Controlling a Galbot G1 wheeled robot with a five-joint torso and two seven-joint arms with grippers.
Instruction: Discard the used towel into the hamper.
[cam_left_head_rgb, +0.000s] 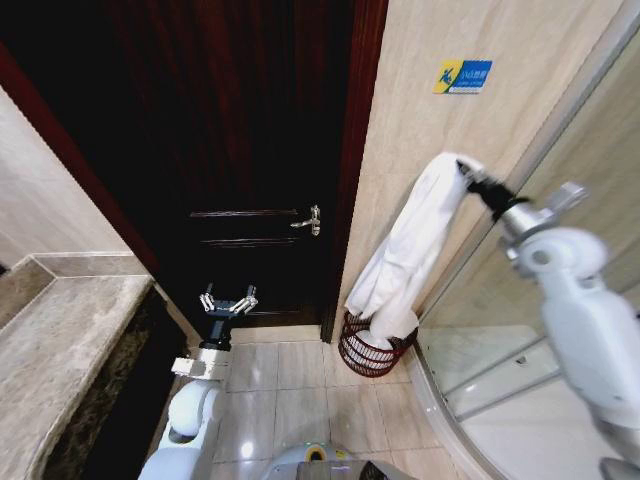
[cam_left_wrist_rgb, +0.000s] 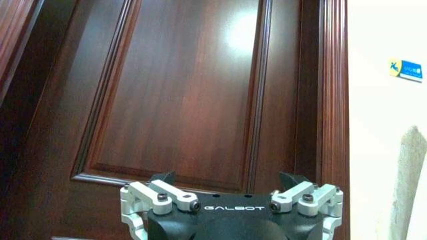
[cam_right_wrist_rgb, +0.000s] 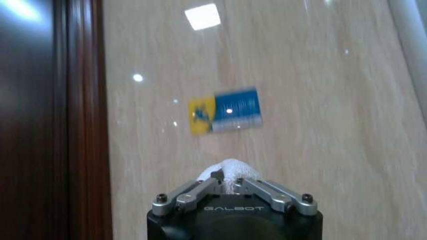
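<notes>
While right jaws (cam_left_head_rgb: 470, 178) clench towel (cam_left_head_rgb: 405, 250) top, hem touches hamper (cam_left_head_rgb: 372, 352), left jaws (cam_left_head_rgb: 228, 301) spread.

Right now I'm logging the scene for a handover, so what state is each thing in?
towel: held up by its top end, hanging down, bottom end inside the hamper
hamper: upright on the floor by the wall
right end effector: shut on the towel
left end effector: open, empty, low before the door
door: closed
</notes>
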